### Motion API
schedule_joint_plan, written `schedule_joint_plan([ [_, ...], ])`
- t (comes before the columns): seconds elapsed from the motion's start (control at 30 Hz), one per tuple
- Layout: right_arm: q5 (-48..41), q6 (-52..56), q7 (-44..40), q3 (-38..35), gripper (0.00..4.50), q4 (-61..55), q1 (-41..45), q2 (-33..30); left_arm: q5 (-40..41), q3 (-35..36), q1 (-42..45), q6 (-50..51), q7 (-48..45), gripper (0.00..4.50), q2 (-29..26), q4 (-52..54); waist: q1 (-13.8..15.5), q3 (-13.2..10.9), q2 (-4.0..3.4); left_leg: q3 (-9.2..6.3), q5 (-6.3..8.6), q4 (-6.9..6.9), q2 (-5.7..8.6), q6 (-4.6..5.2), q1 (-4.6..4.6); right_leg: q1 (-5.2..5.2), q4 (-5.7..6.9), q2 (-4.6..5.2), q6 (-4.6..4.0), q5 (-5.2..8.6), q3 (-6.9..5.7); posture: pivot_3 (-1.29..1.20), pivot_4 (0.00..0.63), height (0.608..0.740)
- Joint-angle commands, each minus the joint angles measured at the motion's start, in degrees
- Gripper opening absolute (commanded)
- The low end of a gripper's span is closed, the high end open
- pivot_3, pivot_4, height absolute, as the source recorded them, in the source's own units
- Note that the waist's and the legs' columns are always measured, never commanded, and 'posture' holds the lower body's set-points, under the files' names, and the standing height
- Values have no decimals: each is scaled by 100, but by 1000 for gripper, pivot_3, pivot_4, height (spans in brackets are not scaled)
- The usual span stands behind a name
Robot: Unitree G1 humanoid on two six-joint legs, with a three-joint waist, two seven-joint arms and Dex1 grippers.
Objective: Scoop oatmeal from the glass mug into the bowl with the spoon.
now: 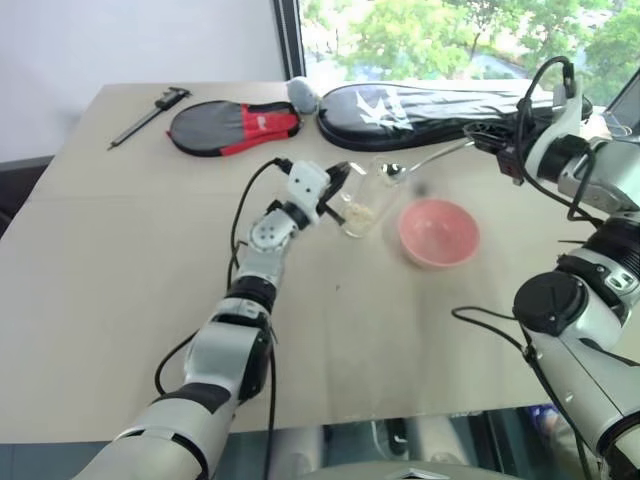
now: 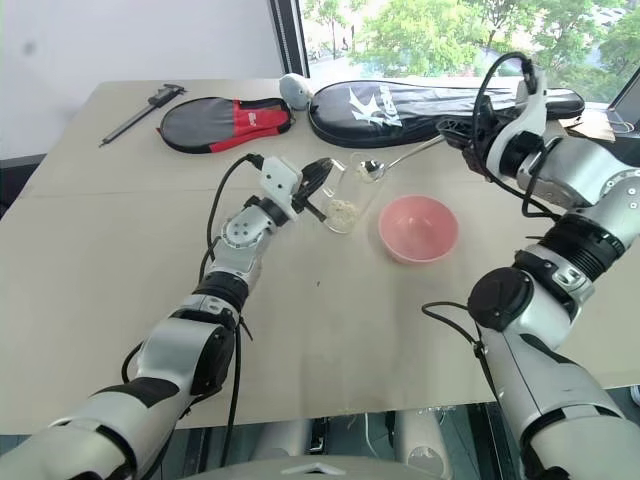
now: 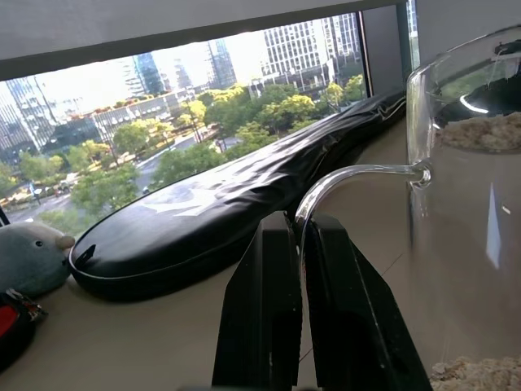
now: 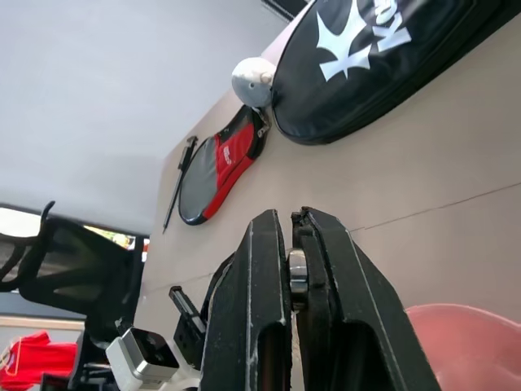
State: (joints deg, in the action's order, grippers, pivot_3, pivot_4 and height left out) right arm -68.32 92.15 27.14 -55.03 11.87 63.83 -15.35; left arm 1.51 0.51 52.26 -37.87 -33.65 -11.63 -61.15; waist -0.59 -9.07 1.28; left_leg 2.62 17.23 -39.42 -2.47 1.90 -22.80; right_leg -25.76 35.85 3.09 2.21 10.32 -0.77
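Glass mug [image 2: 346, 197], tilted toward the pink bowl [image 2: 418, 228] with its handle clamped in the left gripper [image 2: 318, 188], has the spoon's bowl just inside its mouth (handle clamped in the right gripper [image 2: 470, 135], running farther right).

I see glass mug [image 2: 345, 200] tilted mid-table, oatmeal [image 2: 343, 211] inside; bowl [image 2: 418, 229] just right of it. Spoon's bowl inside mug's mouth. Racket cases [image 2: 226, 123] behind; caliper [image 2: 140, 113] far left.
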Motion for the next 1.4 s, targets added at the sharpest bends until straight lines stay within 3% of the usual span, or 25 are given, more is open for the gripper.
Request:
schedule_joint_plan([
  [0.03, -493, 35, 210, -177, 0, -326, -133, -187, 134, 73, 262, -306, -272, 59, 74, -89, 2, 0, 0, -1, 0, 0, 0, 0, -1, 0, -1, 0, 0, 0, -1, 0, 150, 740],
  [0.23, -1765, -383, 959, 25, 0, -460, -527, -344, 242, 153, 324, -485, -516, 59, 161, -247, -9, -1, -1, 1, 0, 0, -1, 0, 1, -1, 2, -1, 0, 0, 1, 0, 150, 740],
  [0.43, -3812, -1775, 2127, 1024, 0, -789, -1315, -787, 9, 102, 434, -734, -326, 59, 271, -422, -8, -1, -1, 3, 0, 0, -1, 1, 1, -1, 0, 0, 0, 0, 3, 0, 150, 740],
  [0.53, -4395, -2370, 2357, 1343, 0, -1080, -1645, -1024, -52, 102, 476, -791, -270, 59, 268, -503, -11, -1, -1, 6, 0, 0, 0, 1, 0, -1, -1, 0, 1, 0, 7, 0, 150, 740],
  [0.77, -4468, -3019, 2200, 1544, 0, -1654, -2030, -1197, -117, 171, 476, -834, -265, 59, 120, -650, -13, -1, -1, 6, 1, -1, -1, 3, 5, -1, 0, -1, 1, 0, 10, 0, 150, 740],
  [1.4, -4468, -3441, 1772, 1386, 0, -2534, -3508, -1501, -77, 306, 456, -699, -86, 59, -196, -812, -1, -1, -1, 10, 1, -3, -1, 3, 9, -1, -2, -1, 2, -1, 14, 0, 150, 740],
])
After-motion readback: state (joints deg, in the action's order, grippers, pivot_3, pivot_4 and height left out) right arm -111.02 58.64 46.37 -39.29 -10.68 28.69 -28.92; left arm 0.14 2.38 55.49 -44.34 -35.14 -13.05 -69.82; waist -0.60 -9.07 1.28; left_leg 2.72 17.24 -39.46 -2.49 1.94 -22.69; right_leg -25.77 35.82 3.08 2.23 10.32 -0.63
